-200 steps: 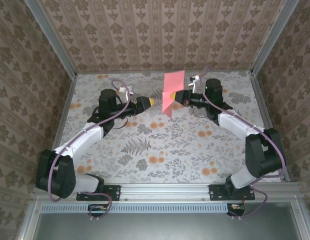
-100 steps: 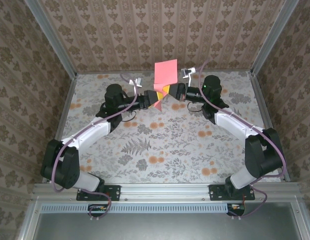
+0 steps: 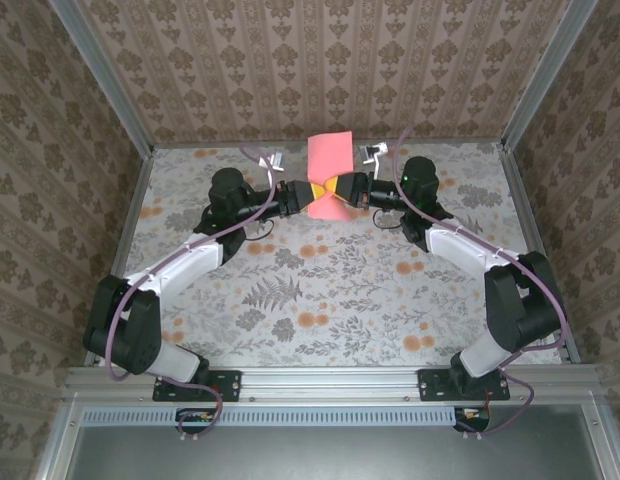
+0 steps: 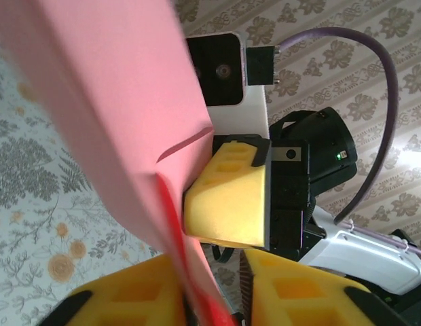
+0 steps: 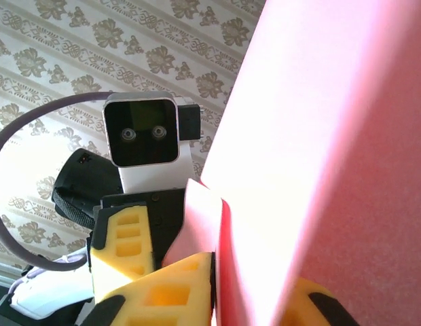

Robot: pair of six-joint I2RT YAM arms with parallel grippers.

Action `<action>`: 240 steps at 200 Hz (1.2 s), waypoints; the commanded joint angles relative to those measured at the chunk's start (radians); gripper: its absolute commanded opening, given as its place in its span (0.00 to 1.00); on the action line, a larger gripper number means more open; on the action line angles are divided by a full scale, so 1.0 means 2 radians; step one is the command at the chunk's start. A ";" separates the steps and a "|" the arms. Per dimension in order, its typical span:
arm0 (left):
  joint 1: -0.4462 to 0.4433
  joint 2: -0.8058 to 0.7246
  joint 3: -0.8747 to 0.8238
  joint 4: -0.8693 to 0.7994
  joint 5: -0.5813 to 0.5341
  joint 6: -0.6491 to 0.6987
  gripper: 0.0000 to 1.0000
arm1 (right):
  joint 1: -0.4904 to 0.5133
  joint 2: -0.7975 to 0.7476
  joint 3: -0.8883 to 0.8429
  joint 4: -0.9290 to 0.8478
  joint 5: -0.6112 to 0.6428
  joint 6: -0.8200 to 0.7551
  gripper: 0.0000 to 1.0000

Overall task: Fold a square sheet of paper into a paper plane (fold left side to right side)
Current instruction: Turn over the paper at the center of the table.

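Overhead, the left hand [image 3: 312, 194] and the right hand [image 3: 343, 187] meet nose to nose above the far middle of the flowered counter [image 3: 320, 290]. The square sheet of paper [image 3: 330, 156] stands upright between them, most of it rising above the fingers towards the papered back wall [image 3: 320, 60]. Both hands are pinched narrow on its lower part. From the left wrist, the sheet runs down between that hand's yellow fingers [image 4: 122, 299], and the right hand's yellow finger [image 4: 231, 204] presses its far face beside a curled crease, with a purple cable [image 4: 391, 88] looping behind. From the right wrist, the pink sheet blocks the right half, with the left wrist camera [image 5: 139, 139] close behind it.
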 commanded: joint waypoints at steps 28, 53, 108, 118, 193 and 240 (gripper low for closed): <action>-0.004 -0.011 0.004 -0.059 -0.005 0.055 0.03 | -0.001 -0.022 -0.015 -0.075 0.021 -0.056 0.28; -0.007 -0.025 0.015 -0.152 -0.024 0.116 0.02 | -0.013 -0.054 -0.027 -0.163 0.044 -0.117 0.42; -0.062 -0.034 0.113 -0.538 -0.241 0.352 0.02 | -0.056 -0.153 -0.032 -0.488 0.255 -0.301 0.64; -0.082 -0.023 0.132 -0.585 -0.298 0.373 0.03 | -0.062 -0.166 -0.034 -0.525 0.305 -0.318 0.66; -0.212 0.165 0.311 -0.881 -0.672 0.332 0.00 | -0.082 -0.254 -0.060 -0.649 0.557 -0.346 1.00; -0.240 0.287 0.388 -0.975 -0.755 0.234 0.00 | -0.086 -0.287 -0.077 -0.655 0.585 -0.349 1.00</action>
